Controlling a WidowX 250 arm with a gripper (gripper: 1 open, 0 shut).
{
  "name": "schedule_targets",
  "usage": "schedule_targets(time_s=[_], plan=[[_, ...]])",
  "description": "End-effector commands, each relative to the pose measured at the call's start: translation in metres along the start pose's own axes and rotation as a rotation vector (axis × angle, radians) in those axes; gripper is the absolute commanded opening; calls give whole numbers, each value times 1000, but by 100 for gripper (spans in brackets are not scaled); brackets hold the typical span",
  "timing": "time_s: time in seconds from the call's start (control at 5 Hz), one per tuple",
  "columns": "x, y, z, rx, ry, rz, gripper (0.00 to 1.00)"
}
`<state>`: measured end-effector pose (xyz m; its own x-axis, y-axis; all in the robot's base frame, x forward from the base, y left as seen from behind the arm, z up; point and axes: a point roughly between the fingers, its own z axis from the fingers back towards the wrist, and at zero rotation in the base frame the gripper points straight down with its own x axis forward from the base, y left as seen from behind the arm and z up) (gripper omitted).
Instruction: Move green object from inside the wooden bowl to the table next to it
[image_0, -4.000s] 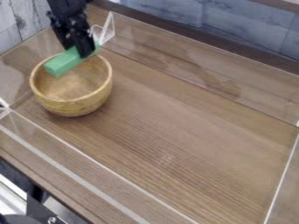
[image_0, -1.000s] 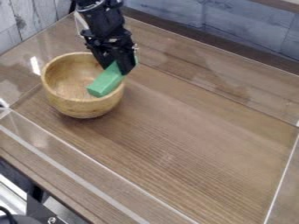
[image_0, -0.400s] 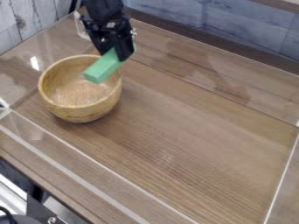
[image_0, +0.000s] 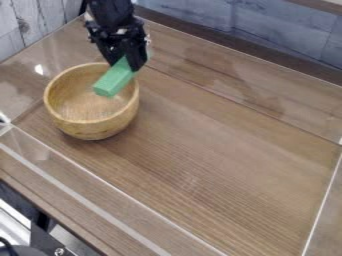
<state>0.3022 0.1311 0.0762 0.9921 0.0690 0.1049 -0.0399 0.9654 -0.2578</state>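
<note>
My black gripper (image_0: 123, 57) points down over the right rim of the wooden bowl (image_0: 91, 108) and is shut on the upper end of the green object (image_0: 115, 79). The green bar hangs tilted, its lower end over the bowl's inside near the right rim, lifted off the bowl's bottom. The light tan bowl stands at the left of the brown wood-grain table (image_0: 227, 140), and its inside holds nothing else that I can see.
Low clear plastic walls (image_0: 160, 215) run along the table's front, left and right edges. A tiled wall lies behind at the back. Bare tabletop stretches to the right of the bowl and in front of it.
The green bar has risen with the gripper from low against the bowl's right side to above its rim. The bowl itself has shifted slightly left.
</note>
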Motion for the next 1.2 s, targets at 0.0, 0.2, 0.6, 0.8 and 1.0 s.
schedule_targets(time_s=[0.0,0.2,0.6,0.8,1.0], plan=[[4,1,7,28,-57,36,0],[3,2,2,34,-70,79,0],[6,2,-9,38,-76,112,0],[11,0,-12,37,-73,104,0],[6,3,-10,41,-79,133,0]])
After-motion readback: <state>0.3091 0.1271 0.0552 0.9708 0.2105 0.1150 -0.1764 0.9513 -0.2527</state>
